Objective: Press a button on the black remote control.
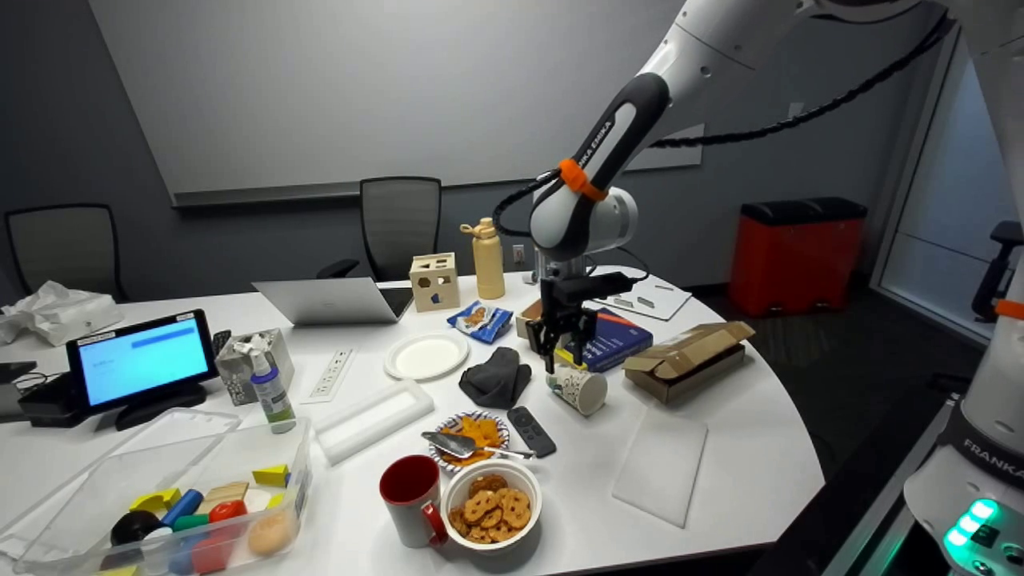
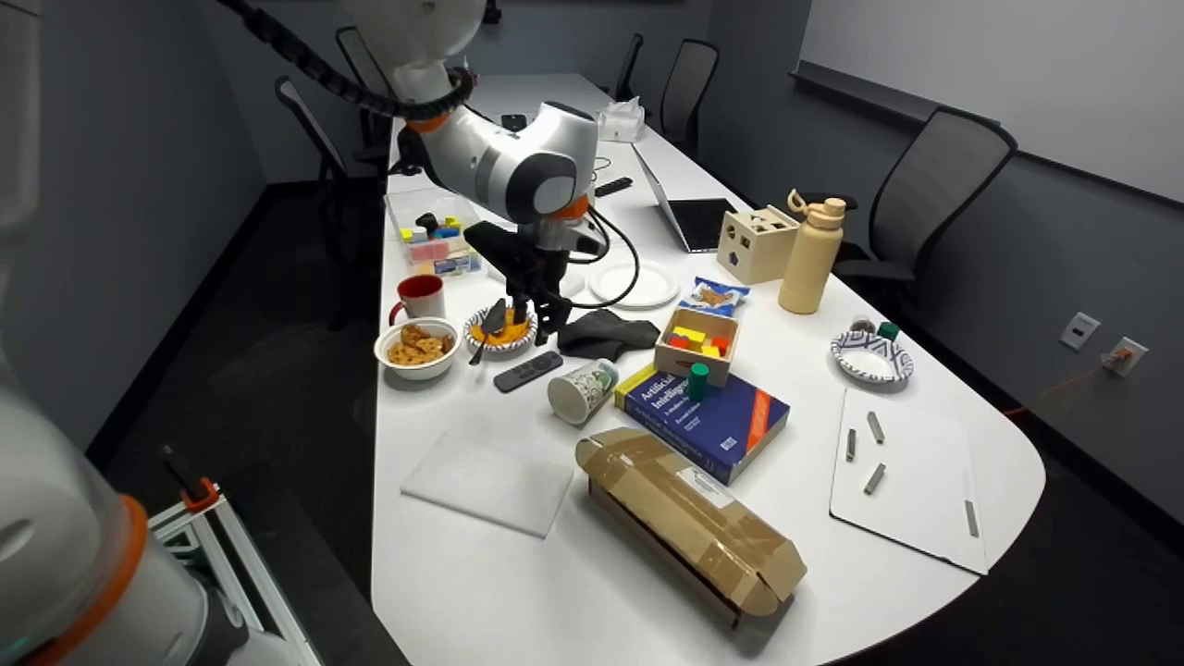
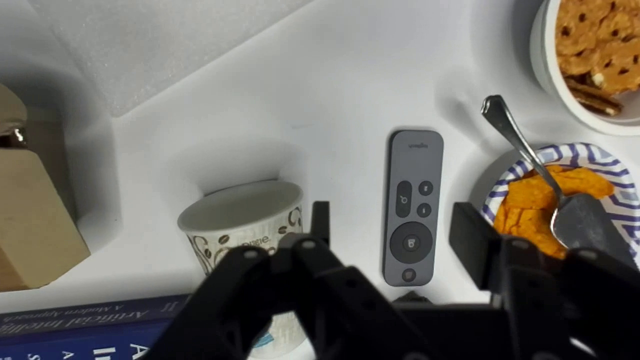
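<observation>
Above the black remote control (image 3: 413, 208), an empty gripper (image 3: 393, 229) with jaws well apart

White rounded arm (image 1: 724, 44), orange band (image 1: 582, 179), ribbed black cable (image 2: 307, 65), green base lights (image 1: 968, 524); black jaws, blurry grey dots (image 3: 308, 244), probably screws.

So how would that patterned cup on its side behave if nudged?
The patterned cup would probably roll, since its wall is round. It looks light, with a hollow inside showing. Its thin rim suggests it might dent.
</observation>
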Controlling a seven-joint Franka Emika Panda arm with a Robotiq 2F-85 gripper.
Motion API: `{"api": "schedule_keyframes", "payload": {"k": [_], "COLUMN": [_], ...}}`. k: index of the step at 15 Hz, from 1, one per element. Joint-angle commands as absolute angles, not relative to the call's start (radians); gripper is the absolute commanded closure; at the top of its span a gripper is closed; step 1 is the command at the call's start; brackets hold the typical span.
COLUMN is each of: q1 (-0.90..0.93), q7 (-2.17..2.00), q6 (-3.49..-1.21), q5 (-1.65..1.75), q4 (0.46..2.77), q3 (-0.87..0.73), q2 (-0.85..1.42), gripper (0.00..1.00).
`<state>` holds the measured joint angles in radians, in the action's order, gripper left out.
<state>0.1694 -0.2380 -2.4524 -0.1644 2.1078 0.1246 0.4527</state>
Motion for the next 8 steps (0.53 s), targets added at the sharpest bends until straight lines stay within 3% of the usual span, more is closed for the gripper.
{"api": "schedule_keyframes", "payload": {"k": [1, 5, 8], "q1": [0.209, 0.251, 0.287], "q7": [-0.271, -0.263, -0.263], "q6": [-2.440, -2.386, -2.348], "q5": [-0.110, -0.071, -0.041], "q4": [1.952, 1.781, 1.679], "q3": [0.094, 0.092, 0.088], "q2": [0.594, 0.735, 0.812], "gripper": [0.66, 0.98, 1.00]}}
